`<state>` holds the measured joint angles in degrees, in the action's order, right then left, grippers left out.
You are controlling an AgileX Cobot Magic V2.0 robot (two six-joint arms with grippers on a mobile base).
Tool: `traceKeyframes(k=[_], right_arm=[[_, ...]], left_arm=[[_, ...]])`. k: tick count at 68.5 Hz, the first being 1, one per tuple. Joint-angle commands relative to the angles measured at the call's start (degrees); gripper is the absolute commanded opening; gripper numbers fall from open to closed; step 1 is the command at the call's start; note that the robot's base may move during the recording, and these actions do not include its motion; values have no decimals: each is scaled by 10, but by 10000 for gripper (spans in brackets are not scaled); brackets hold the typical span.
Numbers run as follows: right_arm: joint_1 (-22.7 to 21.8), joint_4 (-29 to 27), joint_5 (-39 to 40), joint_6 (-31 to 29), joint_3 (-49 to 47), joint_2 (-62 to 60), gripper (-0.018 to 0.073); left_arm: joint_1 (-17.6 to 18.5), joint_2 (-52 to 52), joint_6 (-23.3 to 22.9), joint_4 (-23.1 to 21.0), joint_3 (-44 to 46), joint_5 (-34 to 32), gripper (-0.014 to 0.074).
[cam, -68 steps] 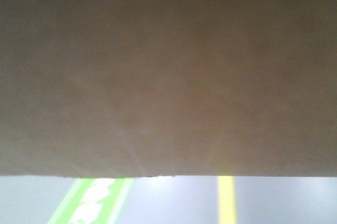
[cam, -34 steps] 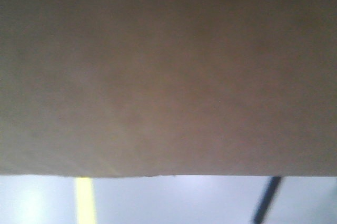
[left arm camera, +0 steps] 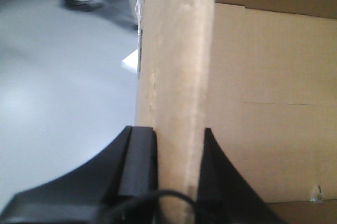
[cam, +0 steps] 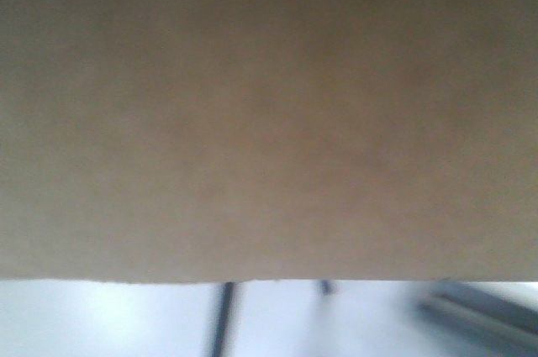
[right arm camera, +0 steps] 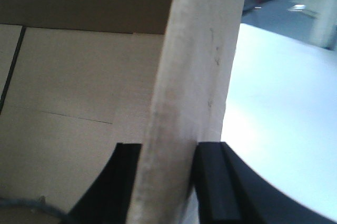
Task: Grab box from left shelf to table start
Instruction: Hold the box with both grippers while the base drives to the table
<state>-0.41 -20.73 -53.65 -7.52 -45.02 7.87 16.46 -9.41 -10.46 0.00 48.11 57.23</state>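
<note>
Where each wrist camera looks along its own fingers, the left gripper [left arm camera: 176,182] is clamped on a side wall of the box [left arm camera: 176,76], one black finger [left arm camera: 139,166] outside and the other inside; the right gripper [right arm camera: 166,182] pinches a wall the same way. Both wrist views show grey floor [left arm camera: 52,87] beyond the box, and only the right wrist view shows the white table [right arm camera: 279,108] just beside that wall. The front view is filled by brown cardboard, with a blurred pale strip [cam: 84,319] and dark bars [cam: 223,319] under its lower edge; whether the box rests on anything cannot be told
</note>
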Motion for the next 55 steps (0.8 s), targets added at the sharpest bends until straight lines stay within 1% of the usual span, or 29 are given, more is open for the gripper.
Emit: traceKeyframes(k=[1,55], right_arm=[[-4,35,75,-5,-15,12,60],[-4,35,75,-5,-15,12,60]], left_arm=[[2,-5,-21,-6,24,-121,-92],[2,-5,-21,-6,24,-120,-92]])
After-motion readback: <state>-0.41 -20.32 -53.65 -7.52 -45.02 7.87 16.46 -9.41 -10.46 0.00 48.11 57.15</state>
